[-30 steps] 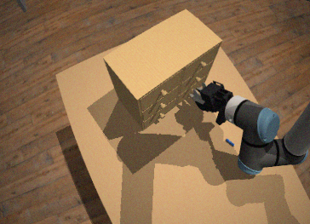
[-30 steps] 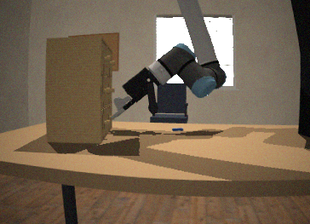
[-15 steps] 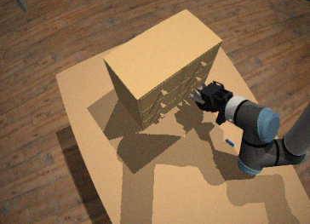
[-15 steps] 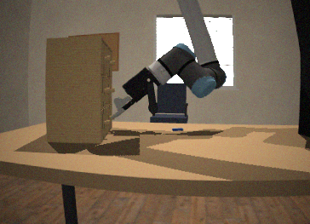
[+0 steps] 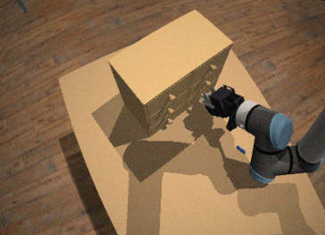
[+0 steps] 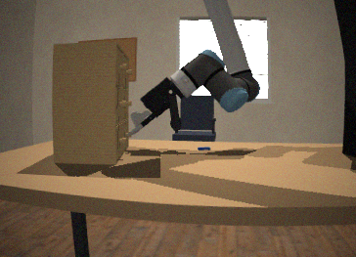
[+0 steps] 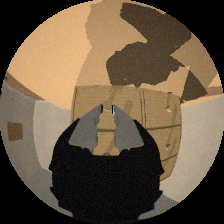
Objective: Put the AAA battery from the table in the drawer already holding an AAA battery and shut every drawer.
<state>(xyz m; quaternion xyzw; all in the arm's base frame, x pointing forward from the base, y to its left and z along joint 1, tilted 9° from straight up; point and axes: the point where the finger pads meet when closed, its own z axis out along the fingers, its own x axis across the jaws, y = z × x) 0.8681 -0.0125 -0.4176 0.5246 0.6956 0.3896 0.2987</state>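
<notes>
The wooden chest stands upright on the table with all drawers shut. My gripper reaches the chest's front, low on the side nearer the arm. Its fingers are closed around a small wooden drawer knob of a bottom drawer. The blue AAA battery lies on the table behind the gripper, close to the arm's elbow. Nothing inside the drawers is visible.
Other knobs stick out of the chest's front in two columns. The arm's wrist and elbow hang over the table beside the battery. The table edge is a short way past the chest.
</notes>
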